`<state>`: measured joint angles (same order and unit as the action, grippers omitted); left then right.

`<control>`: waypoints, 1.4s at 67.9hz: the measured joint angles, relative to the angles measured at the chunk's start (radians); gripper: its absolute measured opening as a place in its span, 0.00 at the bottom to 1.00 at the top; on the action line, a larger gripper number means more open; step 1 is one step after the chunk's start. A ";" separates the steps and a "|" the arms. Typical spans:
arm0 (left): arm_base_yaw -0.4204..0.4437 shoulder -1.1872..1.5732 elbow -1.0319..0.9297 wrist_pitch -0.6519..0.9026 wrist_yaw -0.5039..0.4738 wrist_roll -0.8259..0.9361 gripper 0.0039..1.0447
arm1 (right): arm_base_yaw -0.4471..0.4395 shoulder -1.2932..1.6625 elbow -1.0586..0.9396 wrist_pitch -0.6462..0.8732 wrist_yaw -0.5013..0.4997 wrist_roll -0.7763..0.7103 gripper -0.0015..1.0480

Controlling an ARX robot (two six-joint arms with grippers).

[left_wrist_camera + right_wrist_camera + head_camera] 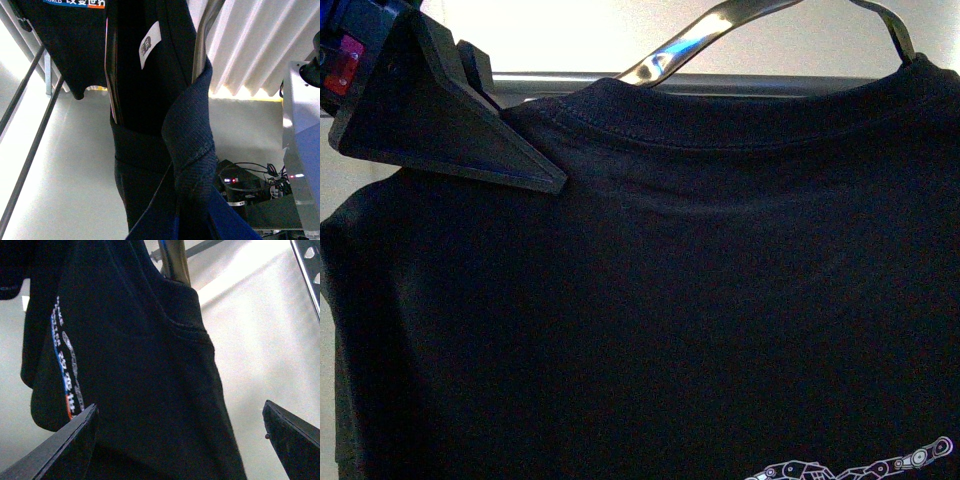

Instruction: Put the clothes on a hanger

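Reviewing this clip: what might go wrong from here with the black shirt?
The T-shirt has its collar bunched around the chrome hanger arm, so it may hang lopsided or slip off. The left gripper lies against the shirt's shoulder; pulling away might drag fabric along. The right gripper is open close to the hanging cloth and might snag it.

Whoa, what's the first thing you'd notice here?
A big black T-shirt fills nearly the whole front view, with a shiny clothes hanger poking out of its collar at the top. The black left gripper sits at its shoulder, upper left, and a bit of white print peeks in at the bottom right.
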<state>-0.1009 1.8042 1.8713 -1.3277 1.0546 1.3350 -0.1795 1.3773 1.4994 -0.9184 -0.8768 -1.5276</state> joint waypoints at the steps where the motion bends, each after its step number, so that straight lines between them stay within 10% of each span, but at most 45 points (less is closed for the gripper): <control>1: 0.000 0.000 0.000 0.000 0.000 0.000 0.04 | 0.004 0.003 0.002 0.005 0.004 0.000 0.93; 37: 0.000 0.000 0.000 0.000 -0.004 0.000 0.04 | 0.080 0.266 0.144 0.097 0.085 0.141 0.93; 59: 0.001 0.000 0.000 0.000 -0.007 0.000 0.05 | 0.062 0.291 0.154 0.109 0.061 0.170 0.40; 74: 0.000 -0.009 0.005 0.006 0.030 0.002 0.42 | 0.029 0.291 0.143 0.085 0.064 0.079 0.14; 95: 0.000 -0.011 0.011 0.006 0.034 0.002 0.87 | -0.007 0.287 0.039 0.079 0.077 0.009 0.08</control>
<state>-0.1009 1.7931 1.8820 -1.3212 1.0882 1.3373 -0.1867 1.6642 1.5387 -0.8394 -0.8001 -1.5188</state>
